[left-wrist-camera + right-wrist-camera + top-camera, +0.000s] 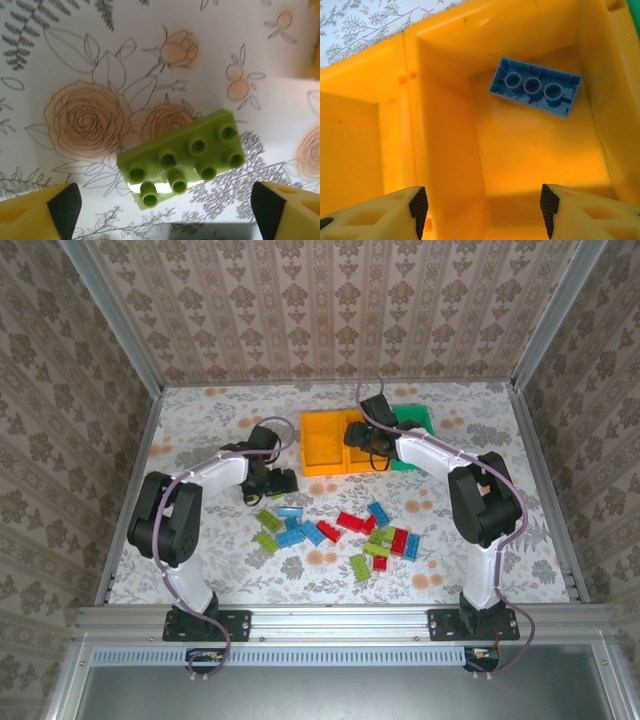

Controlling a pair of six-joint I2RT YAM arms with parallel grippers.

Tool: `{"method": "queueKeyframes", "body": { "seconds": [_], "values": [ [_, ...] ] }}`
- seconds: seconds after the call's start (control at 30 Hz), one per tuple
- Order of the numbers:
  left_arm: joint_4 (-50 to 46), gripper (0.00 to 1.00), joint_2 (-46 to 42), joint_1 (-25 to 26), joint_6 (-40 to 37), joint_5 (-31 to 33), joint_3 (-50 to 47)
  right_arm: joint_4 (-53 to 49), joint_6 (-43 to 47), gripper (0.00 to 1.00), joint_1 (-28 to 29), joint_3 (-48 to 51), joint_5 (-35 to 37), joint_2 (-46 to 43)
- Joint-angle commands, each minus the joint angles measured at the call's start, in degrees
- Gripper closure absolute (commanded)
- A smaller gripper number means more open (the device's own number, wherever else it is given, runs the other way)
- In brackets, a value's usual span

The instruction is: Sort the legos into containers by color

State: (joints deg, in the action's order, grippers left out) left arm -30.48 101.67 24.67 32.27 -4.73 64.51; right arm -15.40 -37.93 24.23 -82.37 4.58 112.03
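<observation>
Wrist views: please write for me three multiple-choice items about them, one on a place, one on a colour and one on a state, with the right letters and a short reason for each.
1. Where is the blue brick?
A. on top of another brick
B. inside an orange-yellow bin
C. between gripper fingers

2. What colour is the brick below the left gripper?
A. red
B. blue
C. lime green

3. How does the left gripper stand?
A. open, both fingers clear of the brick
B. shut on the brick
C. shut on nothing

Answers:
1 B: orange-yellow walls surround it in the right wrist view.
2 C: its top and studs are lime green.
3 A: the fingers sit far apart at the lower corners of the left wrist view, and the brick lies free on the table between them.
</observation>
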Motion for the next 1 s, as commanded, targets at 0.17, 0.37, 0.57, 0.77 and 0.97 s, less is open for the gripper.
{"method": "queueKeyframes", "body": {
  "seconds": [0.17,0.37,0.57,0.77,0.97],
  "values": [
    [-4.04,0.00,4.16,1.17,7.42,1.44,5.06,1.03,-1.75,0.35,0.03,3.97,1.14,-4.47],
    [-9.04,0.01,9.39,3.86,8.19,4.67,9.27,1.61,-1.73,0.33,-0.06,6.37,1.55,-7.56],
    [-10.60,0.06,10.73,4.38,8.38,7.29,10.74,1.87,-0.88,0.31,-0.23,8.68,2.18,-10.39],
    [-12.62,0.13,11.71,4.34,7.11,9.81,11.87,2.34,-0.58,0.30,-1.23,11.38,2.05,-12.39],
    [-12.89,0.23,11.89,2.90,4.55,11.42,11.04,2.94,-0.83,0.30,-2.24,14.22,1.66,-13.93]
  ]
}}
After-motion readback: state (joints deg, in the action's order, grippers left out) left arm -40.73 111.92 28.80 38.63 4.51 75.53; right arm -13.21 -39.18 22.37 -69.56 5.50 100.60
